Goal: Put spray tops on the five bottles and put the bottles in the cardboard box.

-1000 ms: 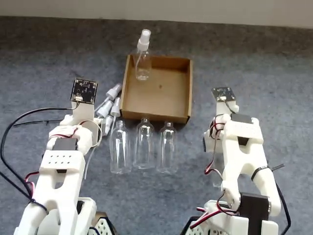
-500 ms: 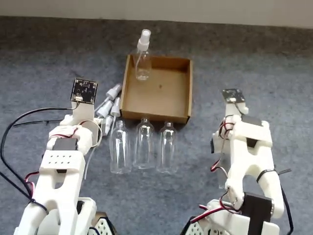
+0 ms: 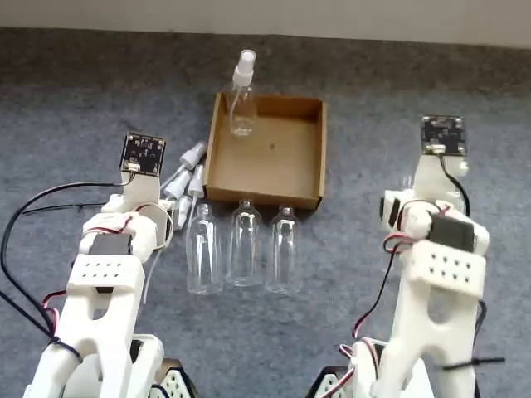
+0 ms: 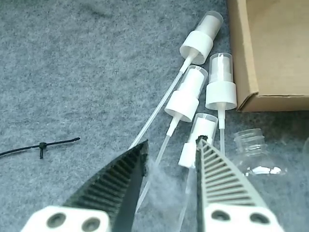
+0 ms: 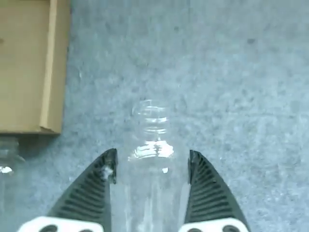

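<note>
Capping a second bottle seemed in hand. The right gripper (image 5: 152, 157), jaws closed, held an uncapped bottle (image 5: 152, 121) above the bench (image 3: 83, 99), at the cardboard box's (image 3: 265, 199) four o'clock. The left gripper (image 4: 171, 142), jaws apart, hovered over the spray tops (image 4: 186, 94) at nine o'clock.

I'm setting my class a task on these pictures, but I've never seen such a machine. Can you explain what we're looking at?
These are two small robot arms with pincer grippers. One picture looks down from above; the other two come from a camera on each arm's wrist. On the grey surface sit a cardboard box, a capped bottle standing at its far left corner, three open bottles in front, and four loose spray tops. The left gripper hangs open over the spray tops. The right gripper is holding up a fifth bottle. The left one doesn't seem to grip anything yet.
</note>
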### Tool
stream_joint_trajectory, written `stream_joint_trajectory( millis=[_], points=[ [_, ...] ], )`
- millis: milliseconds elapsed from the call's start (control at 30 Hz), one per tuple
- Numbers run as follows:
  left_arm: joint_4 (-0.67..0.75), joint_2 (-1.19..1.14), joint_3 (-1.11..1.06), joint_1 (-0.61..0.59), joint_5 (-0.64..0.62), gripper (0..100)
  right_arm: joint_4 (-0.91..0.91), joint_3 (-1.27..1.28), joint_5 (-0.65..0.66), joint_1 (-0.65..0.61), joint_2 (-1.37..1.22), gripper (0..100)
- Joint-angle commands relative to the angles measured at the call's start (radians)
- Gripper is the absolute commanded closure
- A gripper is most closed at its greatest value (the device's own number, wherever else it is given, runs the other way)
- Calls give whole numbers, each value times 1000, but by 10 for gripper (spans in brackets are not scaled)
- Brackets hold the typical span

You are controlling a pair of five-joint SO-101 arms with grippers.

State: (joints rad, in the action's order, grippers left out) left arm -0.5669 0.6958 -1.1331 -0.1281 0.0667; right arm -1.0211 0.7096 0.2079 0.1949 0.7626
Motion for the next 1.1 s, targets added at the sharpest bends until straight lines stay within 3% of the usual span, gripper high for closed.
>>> stream_joint_trajectory(
  millis=[0, 200, 300, 467, 700, 867, 1067],
  points=[
    [15, 16, 4, 18, -3, 846, 15, -61, -41, -48, 160, 995],
    [-2, 31, 15, 16, -3, 846, 4, -51, -38, -179, 251, 995],
    [-110, 113, 50, 18, -3, 846, 30, -1, -37, -211, 283, 995],
    [-396, 406, 113, 18, -2, 843, 275, 59, -46, -280, 335, 995],
    [-439, 730, 44, -2, 68, 820, 441, 88, -48, -562, 344, 995],
    [-404, 596, 127, -124, 68, 804, 464, 193, -63, -598, 381, 995],
    [-430, 67, 486, -139, 68, 808, 524, 456, -103, -509, 641, 995]
  ],
)
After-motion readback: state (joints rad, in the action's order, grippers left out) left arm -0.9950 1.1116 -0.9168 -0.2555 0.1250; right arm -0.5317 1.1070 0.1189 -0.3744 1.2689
